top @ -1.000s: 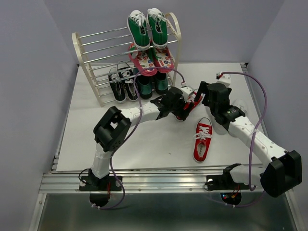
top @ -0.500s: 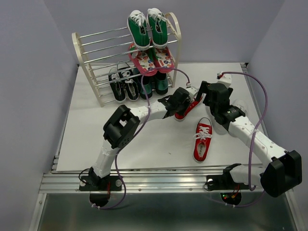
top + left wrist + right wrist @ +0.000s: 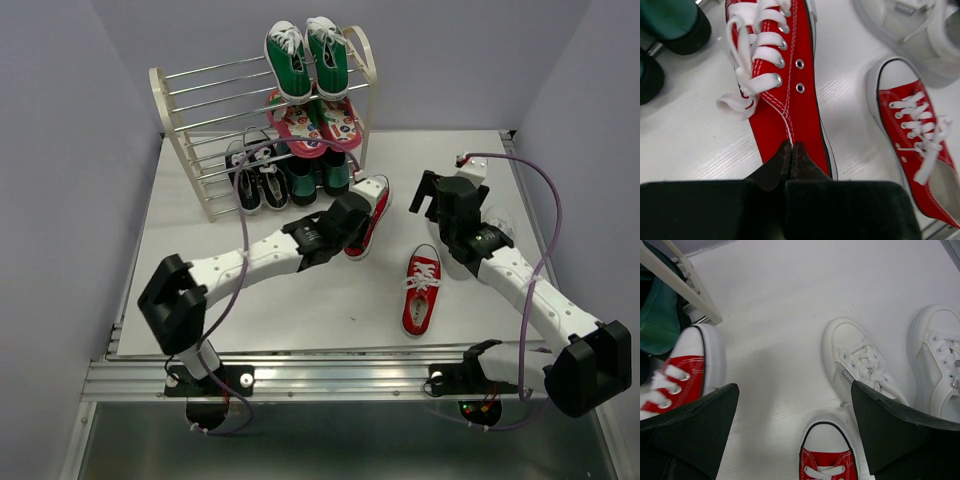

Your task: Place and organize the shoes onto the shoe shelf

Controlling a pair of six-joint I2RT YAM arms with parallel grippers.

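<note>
My left gripper [image 3: 791, 150] is shut on the heel of a red sneaker [image 3: 785, 95], whose toe points toward the shoe shelf [image 3: 185, 125]. In the top view this red sneaker [image 3: 371, 208] is just right of the shelf's foot, with my left gripper [image 3: 350, 222] at its left. The other red sneaker [image 3: 421, 291] lies on the table further forward. A black pair [image 3: 255, 175] sits on the lowest tier. My right gripper [image 3: 795, 386] hangs open above the second red sneaker's toe [image 3: 827, 447]. Two white sneakers [image 3: 860, 362] lie to its right.
Green sneakers [image 3: 305, 55] stand on the shelf's top tier, pink patterned sandals [image 3: 315, 125] one tier down, and dark green shoes [image 3: 318, 175] at the bottom right. The left halves of the upper tiers are bare rods. The right arm [image 3: 510, 275] covers most of the white pair.
My left gripper shut on the red sneaker's heel and lifted it left toward the shelf as the left arm stretched out flatter. The right gripper stayed open and drew back slightly.
</note>
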